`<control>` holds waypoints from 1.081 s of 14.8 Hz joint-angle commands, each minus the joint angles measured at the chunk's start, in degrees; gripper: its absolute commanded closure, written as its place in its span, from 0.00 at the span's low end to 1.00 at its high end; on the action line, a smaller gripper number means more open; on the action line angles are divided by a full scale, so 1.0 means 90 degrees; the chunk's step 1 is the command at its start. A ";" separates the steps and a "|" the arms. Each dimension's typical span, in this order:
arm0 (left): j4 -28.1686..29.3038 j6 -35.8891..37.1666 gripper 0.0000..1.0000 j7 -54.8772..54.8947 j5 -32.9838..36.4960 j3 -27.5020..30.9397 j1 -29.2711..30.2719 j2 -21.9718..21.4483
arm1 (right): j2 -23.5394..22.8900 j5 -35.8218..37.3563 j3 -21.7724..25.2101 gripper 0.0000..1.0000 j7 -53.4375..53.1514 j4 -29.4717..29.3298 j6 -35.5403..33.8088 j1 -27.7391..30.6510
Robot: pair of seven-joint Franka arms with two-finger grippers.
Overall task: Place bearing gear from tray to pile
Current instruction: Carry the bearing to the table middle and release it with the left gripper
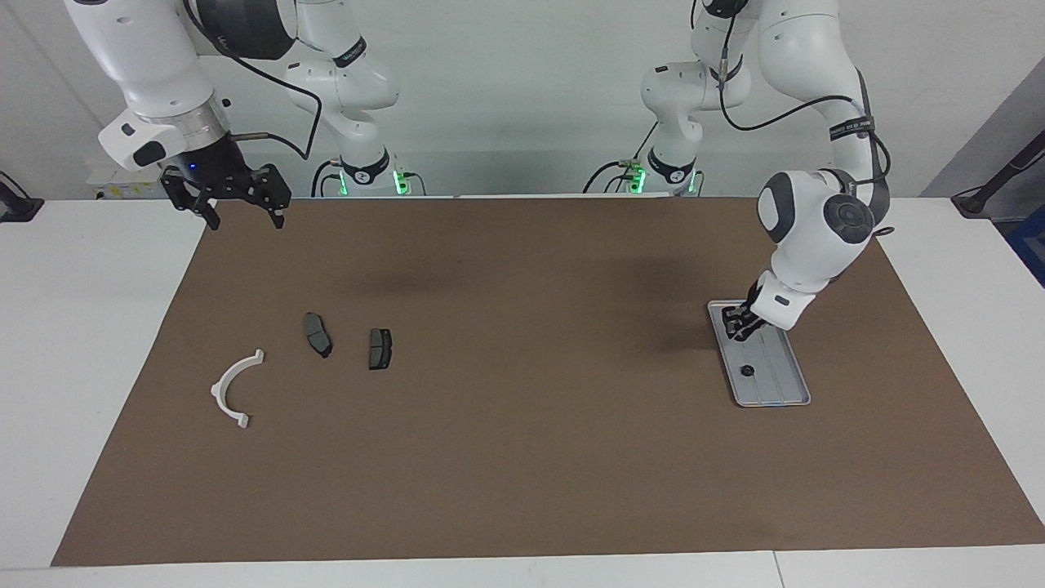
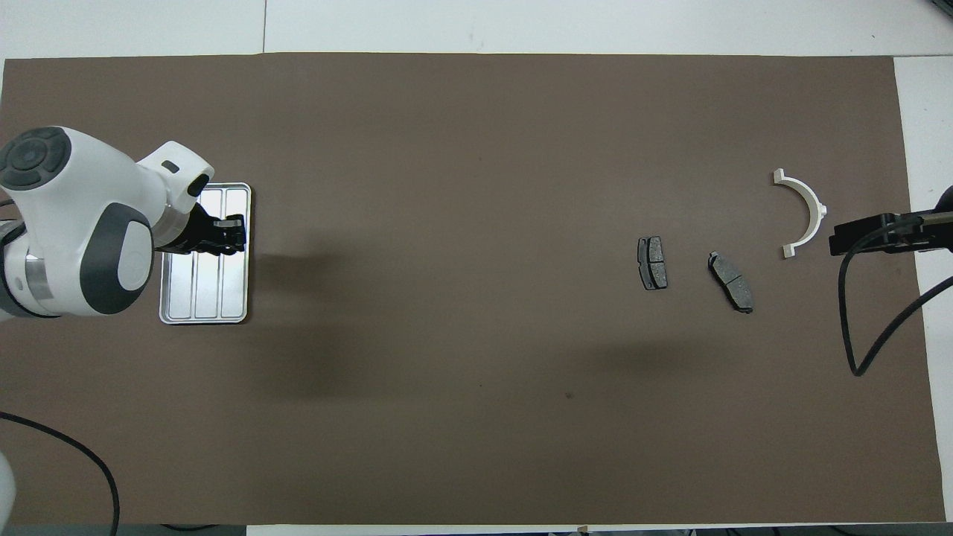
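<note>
- A brown mat covers a white table under a pale wall.
- The left gripper hangs over the tray; its grip cannot be told.
- A dark gear lies in the tray.
- The right gripper waits, spread, at the frame's top.
- The pile, a bracket and pads, sits mid-frame.

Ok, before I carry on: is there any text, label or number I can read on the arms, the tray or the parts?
Band on the left arm: white lettering, too small to read.
Band on the right arm: white lettering, too small to read.
Tray, dark pads, white bracket: no markings show.
So nothing can be quoted.
</note>
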State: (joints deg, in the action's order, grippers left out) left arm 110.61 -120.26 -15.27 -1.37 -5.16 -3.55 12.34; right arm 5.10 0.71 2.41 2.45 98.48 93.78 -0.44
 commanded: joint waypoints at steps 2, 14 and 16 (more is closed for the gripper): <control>-0.0502 0.0081 1.00 -0.1755 -0.0179 0.0066 -0.1185 0.0337 | 0.0088 -0.0216 -0.0024 0.00 -0.0067 0.0074 0.0087 -0.0019; -0.1499 -0.0524 1.00 -0.4563 -0.0209 0.0085 -0.3336 0.1577 | 0.0146 -0.0216 -0.0004 0.00 -0.0028 0.0259 0.0048 0.0108; -0.1567 -0.0670 1.00 -0.4903 -0.0199 0.0095 -0.3501 0.1908 | 0.0136 -0.0216 -0.0004 0.00 -0.0076 0.0259 0.0058 0.0098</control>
State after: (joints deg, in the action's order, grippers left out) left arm 97.58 -124.39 -56.45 -2.69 -5.43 -32.76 26.74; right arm 5.16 -0.34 2.78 2.45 99.30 93.84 -0.31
